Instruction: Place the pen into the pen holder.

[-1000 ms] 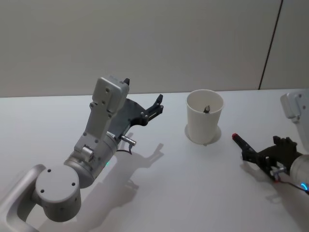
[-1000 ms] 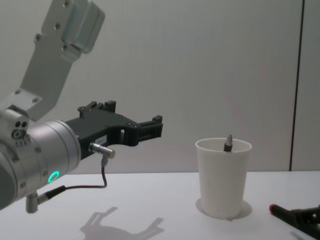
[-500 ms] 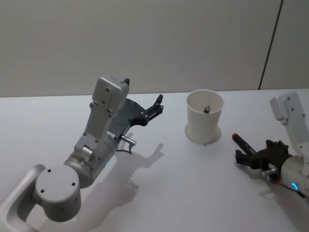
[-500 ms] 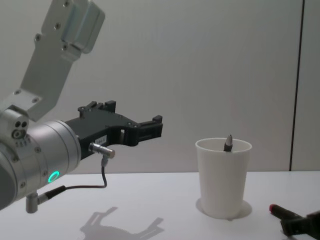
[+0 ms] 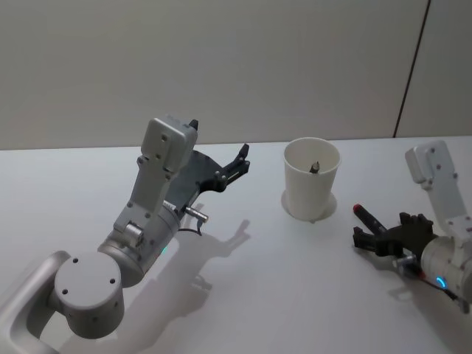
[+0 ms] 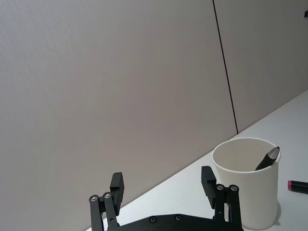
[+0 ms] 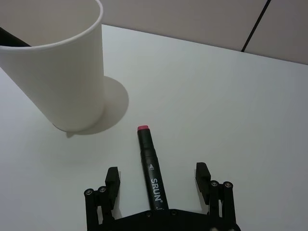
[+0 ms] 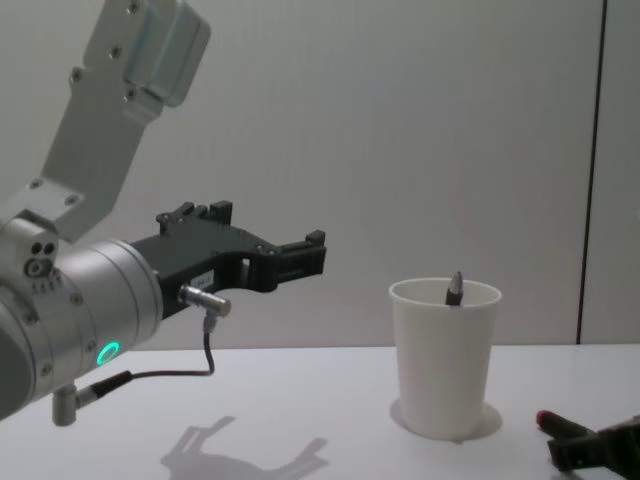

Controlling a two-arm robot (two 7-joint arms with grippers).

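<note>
On the table (image 5: 280, 287), just right of the pen holder (image 5: 310, 195), the right gripper (image 7: 157, 172) sits low with its jaws spread wide and nothing held. I judge an off-centre close could roll or skid the round pen (image 7: 147, 149) away. It could also nudge it into the light holder, which might tip, as a grey-tipped pen (image 6: 269, 158) already leans on its rim. The pen lies flat between those two fingers, touching neither, its red end pointing towards the holder's base and near it, while the left gripper (image 5: 242, 161) hovers open and idle on the holder's other side.
</note>
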